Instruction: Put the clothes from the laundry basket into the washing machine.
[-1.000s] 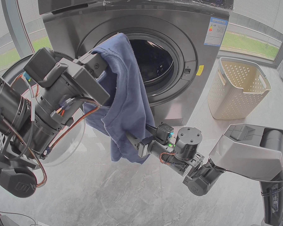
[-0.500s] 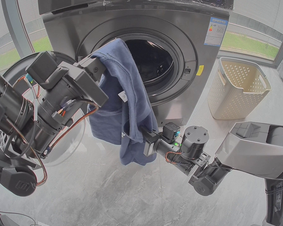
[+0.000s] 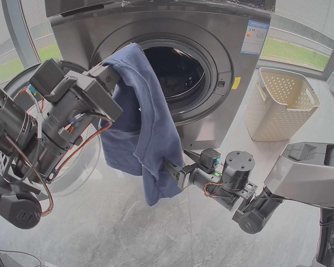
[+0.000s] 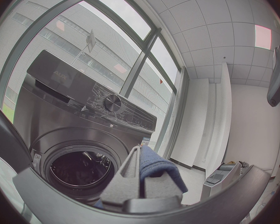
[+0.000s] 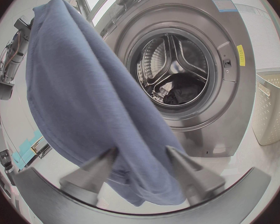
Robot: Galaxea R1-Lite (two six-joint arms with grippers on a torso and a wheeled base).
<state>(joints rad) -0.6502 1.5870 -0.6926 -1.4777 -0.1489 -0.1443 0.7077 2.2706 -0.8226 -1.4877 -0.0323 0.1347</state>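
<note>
Head view: blue shirt (image 3: 152,123), long axis vertical, in clamped left gripper (image 3: 110,71); right gripper (image 3: 180,162) wide apart.

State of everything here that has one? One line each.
Grey front-loading washing machine: round door swung open, dark garment in drum.
Blue cotton shirt: hanging outside the drum.
Left pincer: shut on the shirt's top.
Right pincer: open, straddling the shirt's lower part.
Cream perforated plastic laundry basket: upright, nothing visible inside.
</note>
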